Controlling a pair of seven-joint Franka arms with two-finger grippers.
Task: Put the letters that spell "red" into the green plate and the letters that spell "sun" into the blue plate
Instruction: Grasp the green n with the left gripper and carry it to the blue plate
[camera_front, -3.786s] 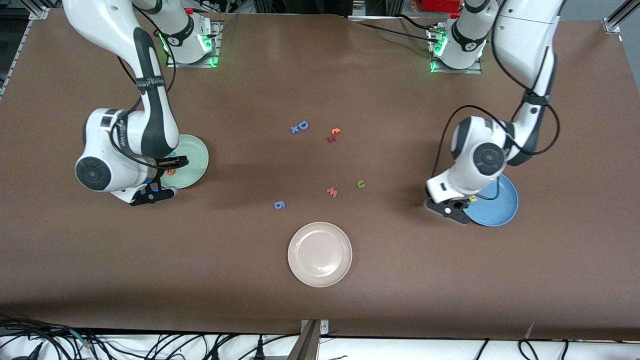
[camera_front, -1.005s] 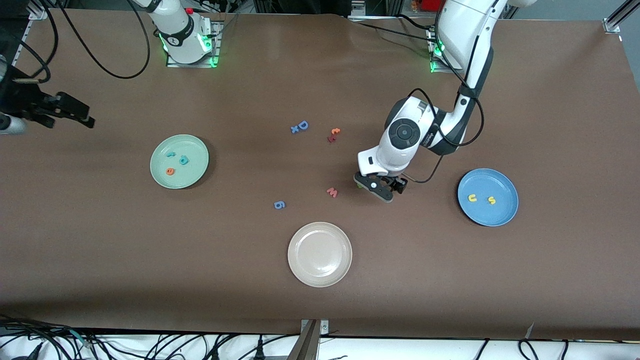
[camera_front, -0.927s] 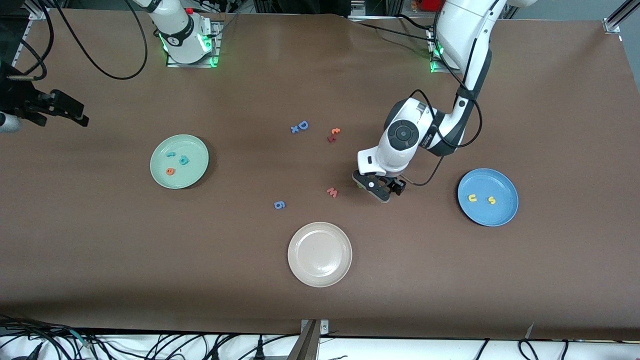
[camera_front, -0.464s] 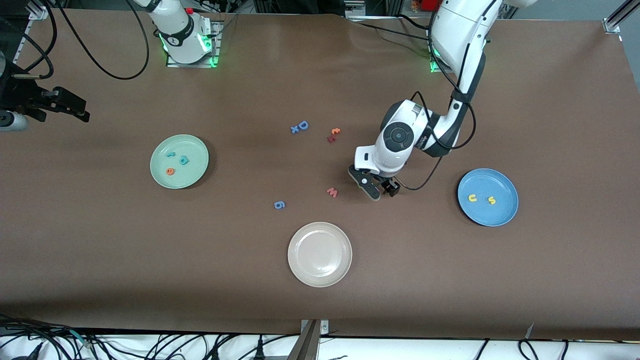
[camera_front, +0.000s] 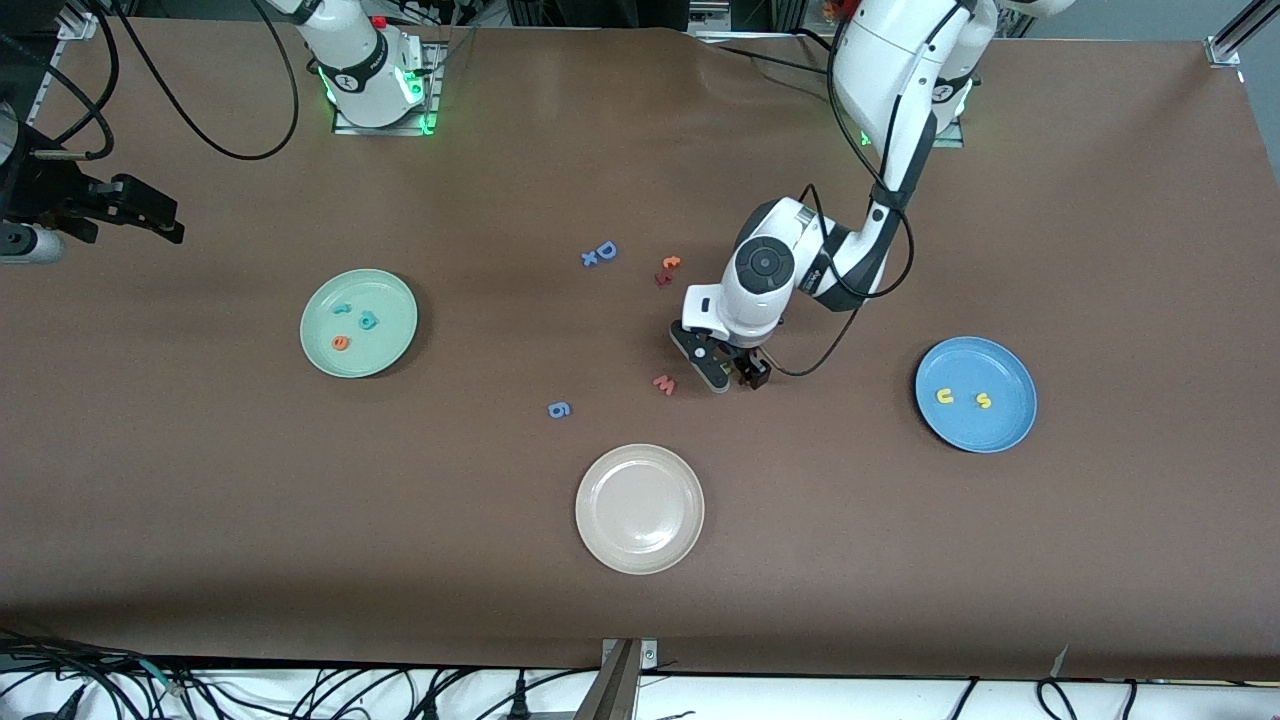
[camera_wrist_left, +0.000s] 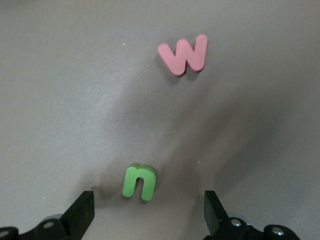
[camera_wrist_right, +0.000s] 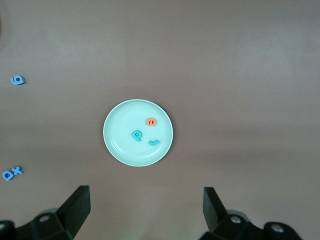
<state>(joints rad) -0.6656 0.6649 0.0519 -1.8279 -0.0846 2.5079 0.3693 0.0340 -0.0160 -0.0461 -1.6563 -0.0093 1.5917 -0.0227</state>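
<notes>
The green plate (camera_front: 385, 300) holds the teal "r" (camera_front: 341, 309), the teal-blue "d" (camera_front: 368, 321) and the orange "e" (camera_front: 341, 343). In the blue plate (camera_front: 1005, 430) lie the yellow "n" (camera_front: 944, 396) and the yellow "s" (camera_front: 984, 401). The green "u" (camera_wrist_left: 140, 182) lies flat on the brown table, beside the pink "w" (camera_wrist_left: 184, 54). My left gripper (camera_front: 731, 374) (camera_wrist_left: 148, 220) hangs low over the "u", open, the letter just ahead of the gap and untouched. In the front view the hand hides the "u". My right gripper (camera_front: 170, 218) (camera_wrist_right: 145, 210) waits open and empty, high past the green plate (camera_wrist_right: 120, 145).
A cream-white plate (camera_front: 640, 555) sits nearest the front camera. Loose letters lie mid-table: pink "w" (camera_front: 665, 384), blue "g" (camera_front: 559, 409), blue "D" with a small "x" (camera_front: 600, 253), orange "t" with a red letter (camera_front: 667, 270).
The left gripper left the blue plate and came over the "u", edging toward the "w" in the last second. The right arm pulled away from the green plate, then held still.
</notes>
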